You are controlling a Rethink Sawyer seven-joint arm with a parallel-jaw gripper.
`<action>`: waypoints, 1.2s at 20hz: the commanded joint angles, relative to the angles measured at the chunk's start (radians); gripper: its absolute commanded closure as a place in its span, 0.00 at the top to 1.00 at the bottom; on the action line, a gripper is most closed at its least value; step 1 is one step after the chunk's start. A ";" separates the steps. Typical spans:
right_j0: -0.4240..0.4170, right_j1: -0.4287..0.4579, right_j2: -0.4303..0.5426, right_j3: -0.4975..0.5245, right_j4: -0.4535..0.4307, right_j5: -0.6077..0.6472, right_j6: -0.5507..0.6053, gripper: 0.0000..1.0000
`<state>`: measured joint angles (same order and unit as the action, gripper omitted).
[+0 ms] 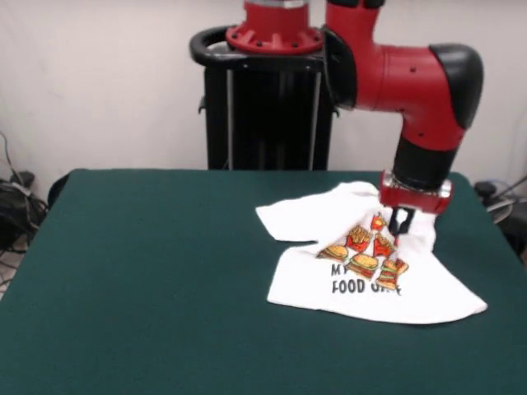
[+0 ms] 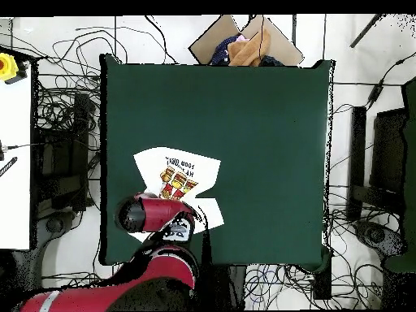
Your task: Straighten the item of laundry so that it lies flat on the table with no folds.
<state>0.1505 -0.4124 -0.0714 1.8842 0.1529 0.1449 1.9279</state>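
Front view, L to R: cables on the floor at the left edge, white wall behind, then the table w/ dark green felt-like top filling most of the frame, bare across its left and centre. Black pedestal stands at the table's far side, top centre, w/ the red and black arm bending down to the right. The T-shirt lies right of centre, toward the table's far right part; white, short-sleeved, rumpled, one sleeve sticking out to the left, lower hem spread toward the lower right. Print of red-orange burgers and fries shows mid-shirt, black text under it partly creased away: only "MY" and "FOOD G.." readable. Cloth is bunched up around the print's right side. Gripper sits right on that bunch, dark fingers pointing down into the fabric; fingers look close together, but can't tell if they pinch cloth or not. Overhead view, L to R: white surface at far left, tangled cables around, green table centre, shirt in its lower left part near the bottom edge w/ the arm over its lower side; a cardboard box w/ cloth beyond the top edge; dark equipment at far right.
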 commanded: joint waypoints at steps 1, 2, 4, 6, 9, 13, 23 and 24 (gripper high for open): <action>-0.093 0.050 -0.111 -0.088 0.028 0.071 0.142 0.00; -0.089 0.049 -0.114 -0.090 0.029 0.079 0.143 0.00; -0.064 0.053 -0.141 -0.098 0.034 0.101 0.152 0.00; -0.054 0.055 -0.156 -0.099 0.032 0.120 0.152 0.00; -0.081 0.052 -0.134 -0.091 0.023 0.134 0.133 0.00; -0.190 0.024 0.003 -0.038 0.016 0.130 0.097 0.00; -0.314 0.036 0.195 0.004 0.009 0.073 0.100 0.00; -0.327 0.042 0.216 0.010 0.009 0.060 0.104 0.00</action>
<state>-0.1478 -0.4097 -0.0346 1.9030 0.1527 0.1939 1.9279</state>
